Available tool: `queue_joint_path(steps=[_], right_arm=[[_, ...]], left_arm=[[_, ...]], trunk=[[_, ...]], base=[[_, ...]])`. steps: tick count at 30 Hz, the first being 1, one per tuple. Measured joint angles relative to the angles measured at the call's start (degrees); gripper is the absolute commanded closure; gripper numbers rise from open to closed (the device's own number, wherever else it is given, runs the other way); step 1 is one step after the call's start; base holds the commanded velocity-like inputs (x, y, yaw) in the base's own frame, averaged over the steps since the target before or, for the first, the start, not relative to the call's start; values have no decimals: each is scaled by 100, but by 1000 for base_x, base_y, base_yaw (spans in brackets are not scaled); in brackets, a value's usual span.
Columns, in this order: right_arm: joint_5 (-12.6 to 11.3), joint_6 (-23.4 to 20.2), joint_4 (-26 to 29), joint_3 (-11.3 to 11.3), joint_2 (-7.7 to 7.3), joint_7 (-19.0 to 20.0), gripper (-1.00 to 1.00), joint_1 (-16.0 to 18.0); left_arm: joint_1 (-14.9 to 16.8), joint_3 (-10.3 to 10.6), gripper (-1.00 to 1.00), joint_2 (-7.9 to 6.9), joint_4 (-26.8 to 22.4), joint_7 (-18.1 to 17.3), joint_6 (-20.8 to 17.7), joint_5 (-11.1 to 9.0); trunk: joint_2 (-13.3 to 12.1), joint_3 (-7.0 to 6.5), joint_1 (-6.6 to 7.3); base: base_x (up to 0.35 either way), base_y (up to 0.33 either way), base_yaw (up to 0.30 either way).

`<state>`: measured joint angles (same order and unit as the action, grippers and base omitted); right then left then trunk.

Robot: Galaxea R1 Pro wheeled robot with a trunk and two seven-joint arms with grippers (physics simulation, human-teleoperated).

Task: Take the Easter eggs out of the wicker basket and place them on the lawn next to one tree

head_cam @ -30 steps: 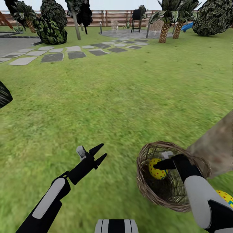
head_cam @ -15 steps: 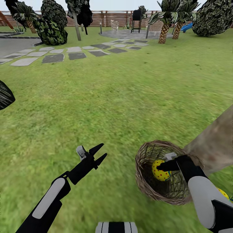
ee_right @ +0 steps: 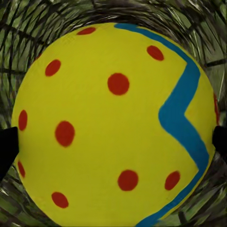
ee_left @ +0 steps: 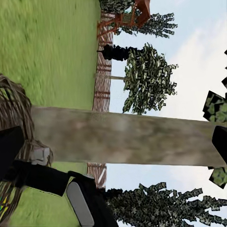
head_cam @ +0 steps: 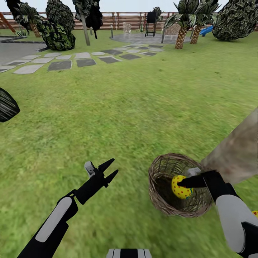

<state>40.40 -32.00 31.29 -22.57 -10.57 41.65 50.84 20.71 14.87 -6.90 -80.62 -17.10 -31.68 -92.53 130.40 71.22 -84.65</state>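
Mottled green lawn (head_cam: 143,107) runs open to 12 o'clock; grey paving (head_cam: 59,64) at 11, slat fence (head_cam: 122,19) beyond. Wicker basket (head_cam: 161,195) lies tipped at 4 o'clock, mouth facing up toward me, touching the tree trunk (head_cam: 236,154). Right gripper (head_cam: 183,182) clamps a yellow egg (head_cam: 181,187) inside it; egg's axis unclear. Left gripper (head_cam: 111,171) spread, empty.

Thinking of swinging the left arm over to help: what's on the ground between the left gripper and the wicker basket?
Only bare lawn, in the head view. The open left gripper hovers apart from the wicker basket; no egg or stone lies between.
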Motion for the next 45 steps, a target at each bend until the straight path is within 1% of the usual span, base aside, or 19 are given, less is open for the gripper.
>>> queue_joint_path(steps=[1, 3, 6, 7, 9, 10, 12, 15, 19, 23, 26, 32, 34, 38, 40, 43, 45], right_arm=[[2, 1, 64, -3, -40, 179, 100, 0], [7, 1, 135, -19, -129, 343, 100, 0], [-8, -3, 149, -30, -188, 413, 100, 0], [-14, -5, 150, -31, -199, 585, 100, 0], [-1, 5, 151, -31, -247, 1014, 100, -1], [0, 4, 151, -32, -268, 1151, 100, -2], [-1, 13, 151, -31, -312, 1291, 100, -2], [-3, 17, 152, -31, -326, 1333, 100, -1], [-6, 15, 152, -32, -328, 1343, 100, -2], [-3, 21, 155, -31, -328, 1349, 100, -1], [-4, 24, 159, -31, -341, 1618, 100, 0], [-1, 28, 160, -44, -357, 1684, 100, 0], [-3, 31, 161, -172, -363, 1687, 100, -2], [-2, 36, 182, -307, -365, 1690, 100, 0], [-8, 25, 348, -380, -363, 1713, 100, -1], [-12, 25, 534, -422, -364, 1930, 100, -1], [-6, 35, 574, -587, -369, 2208, 100, -1]], left_arm=[[0, 0, -100, 0, 0, -2, 2, 0], [0, 0, -100, 0, 0, -7, 3, 0], [0, 0, -100, 0, 0, -8, 3, 1], [0, 0, -100, 0, 0, -9, 3, 1], [0, 0, -100, 0, 0, -9, 4, 2], [0, 0, -100, 0, 0, -9, 4, 2], [0, 0, -100, 0, 0, -16, 4, 2], [0, 0, -100, 0, 0, -17, 4, 2], [0, 0, -100, 0, 0, -21, 4, 2], [-15, 0, -100, 0, 0, -26, 4, 0], [-34, 0, -100, -1, 0, -27, 4, -3], [-52, 0, -100, 0, 0, -27, 4, -9], [-68, 0, -100, 0, 0, -26, 4, -15], [-70, 0, -100, 0, 0, -27, 4, -8], [-70, 0, -100, 0, 0, -27, 4, -7], [-70, 0, -100, 0, 0, -27, 4, -7], [-70, 0, -100, 0, 0, -26, 4, -7]], trunk=[[-40, -18, 22], [-120, -54, 66], [-241, -108, 132], [-281, -125, 154], [-282, -126, 154], [-282, -126, 154], [-282, -126, 154], [-282, -126, 154], [-283, -126, 151], [-282, -126, 154], [-282, -126, 154], [-282, -126, 153], [-282, -126, 154], [-282, -126, 154], [-282, -126, 154], [-282, -126, 154], [-282, -126, 154]], base=[[0, 0, 0], [0, 0, 0], [0, 0, 0], [0, 0, 0], [0, 0, 0], [0, 0, 0], [0, 0, 0], [-15, 0, 0], [-274, 0, 0], [-65, 0, 0], [-5, 0, 0], [-174, 0, 0], [-8, 0, 0], [-1, 0, 0], [0, 0, 0], [0, 0, 0], [0, 0, 0]])
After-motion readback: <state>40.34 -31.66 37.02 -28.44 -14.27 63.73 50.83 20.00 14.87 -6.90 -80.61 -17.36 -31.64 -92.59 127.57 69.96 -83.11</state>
